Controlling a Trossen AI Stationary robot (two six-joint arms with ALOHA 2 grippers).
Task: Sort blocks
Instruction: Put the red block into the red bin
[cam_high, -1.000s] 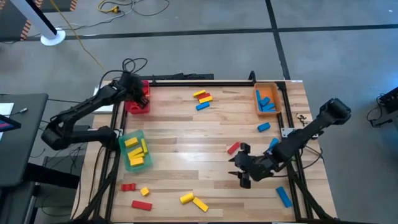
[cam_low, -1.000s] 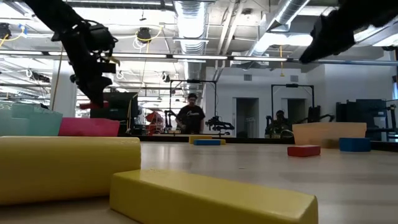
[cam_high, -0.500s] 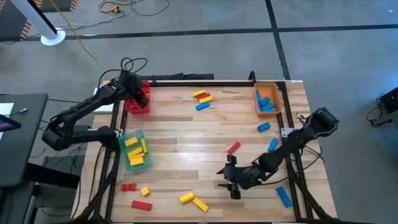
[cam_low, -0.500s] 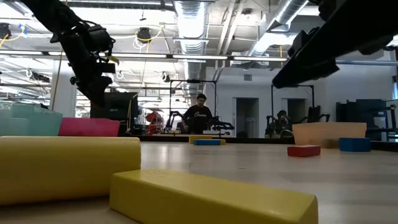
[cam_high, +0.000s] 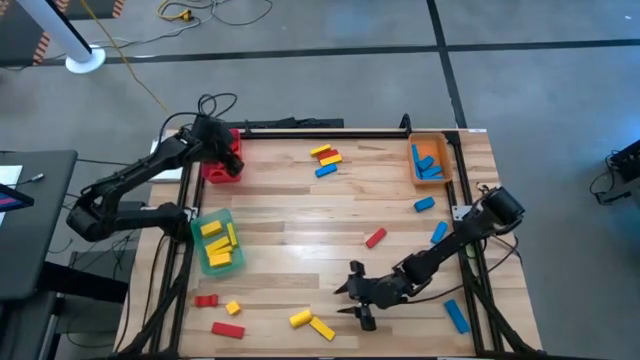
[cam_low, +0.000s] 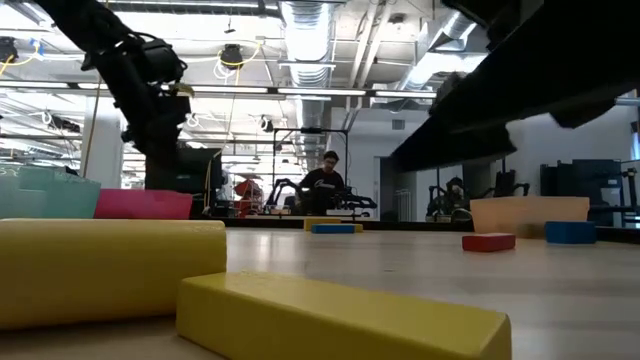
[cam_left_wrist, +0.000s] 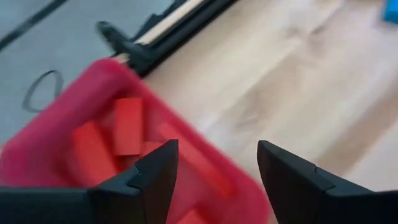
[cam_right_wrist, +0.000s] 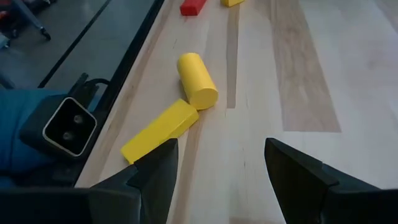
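Low view: right arm (cam_low: 520, 90) cropped, silhouetted.

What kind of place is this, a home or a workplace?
Most likely a robotics lab or workshop. The low view shows exposed ceiling ducts and a person at other equipment behind the table. In the high view, cables lie on a bare concrete floor.

Small red, yellow, blue blocks (cam_high: 326, 158) scattered flat on wood; some lying inside corner containers.
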